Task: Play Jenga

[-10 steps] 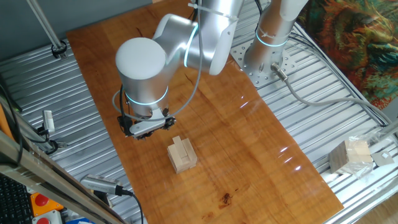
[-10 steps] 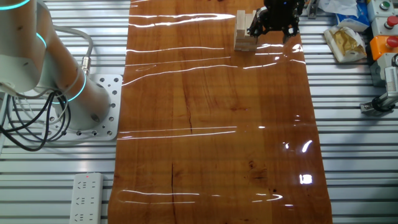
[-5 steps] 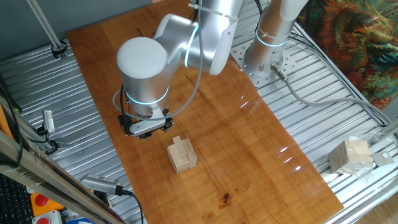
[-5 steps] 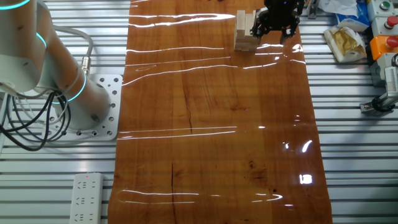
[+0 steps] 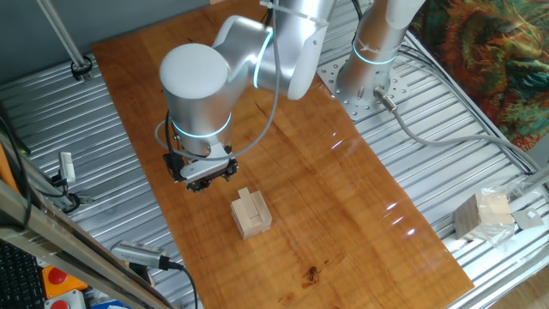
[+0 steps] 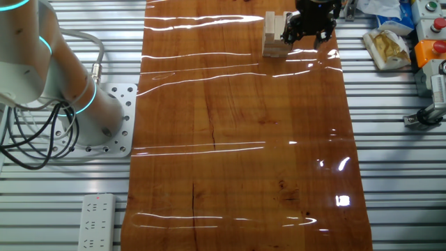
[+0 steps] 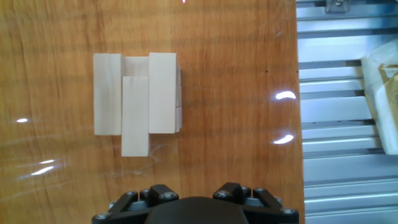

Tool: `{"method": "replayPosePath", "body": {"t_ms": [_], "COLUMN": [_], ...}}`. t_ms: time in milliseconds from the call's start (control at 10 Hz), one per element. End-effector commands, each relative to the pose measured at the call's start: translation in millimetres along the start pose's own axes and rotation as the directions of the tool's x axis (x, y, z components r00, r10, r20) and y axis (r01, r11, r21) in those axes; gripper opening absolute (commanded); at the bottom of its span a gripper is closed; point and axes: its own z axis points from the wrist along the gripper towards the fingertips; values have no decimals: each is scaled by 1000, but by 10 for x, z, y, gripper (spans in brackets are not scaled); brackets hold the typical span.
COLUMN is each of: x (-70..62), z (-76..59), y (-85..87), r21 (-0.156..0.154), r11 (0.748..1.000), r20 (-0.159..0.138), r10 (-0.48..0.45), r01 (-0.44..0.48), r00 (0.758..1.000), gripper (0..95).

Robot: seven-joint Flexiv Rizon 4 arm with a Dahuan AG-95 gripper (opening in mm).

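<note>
Squat stack of pale unfinished wooden Jenga blocks (image 7: pixel 137 99) seen standing on glossy brown wooden desk (image 5: pixel 300 189), just beside black two-finger gripper (image 5: pixel 204 177). Fingers partly open. Blocks judged light, rigid, smooth, easily toppled. Protruding middle block end judged best taken by its narrow sides.

Top-down on Jenga stack (image 7: pixel 137 99), sitting on wooden table (image 7: pixel 230 93), upper left of frame. Top layer: three pale blocks running vertically in frame. Left block (image 7: pixel 107 93) and right block (image 7: pixel 162 92) flush with each other; middle block (image 7: pixel 135 116) slid out toward bottom of frame, lower end past the other two. Lower-layer wood visible in gap above middle block. Gripper body (image 7: pixel 193 205) dark, bottom centre edge, apart from stack and offset right of it; fingertips not visible, gripper partly open. Ribbed metal surface (image 7: pixel 329 106) along right side beyond table edge. Pale wrapped object (image 7: pixel 384 93) cut off at right border. Glare spots on varnish.
</note>
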Motion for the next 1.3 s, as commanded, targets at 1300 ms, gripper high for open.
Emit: {"method": "replayPosePath", "body": {"t_ms": [1300], "x": [-2], "z": [-35], "y": [13], "r21": [-6], "r11": [999], "r20": [-11], "r10": [36], "r01": [-36], "r00": [999], "gripper": [380]}}
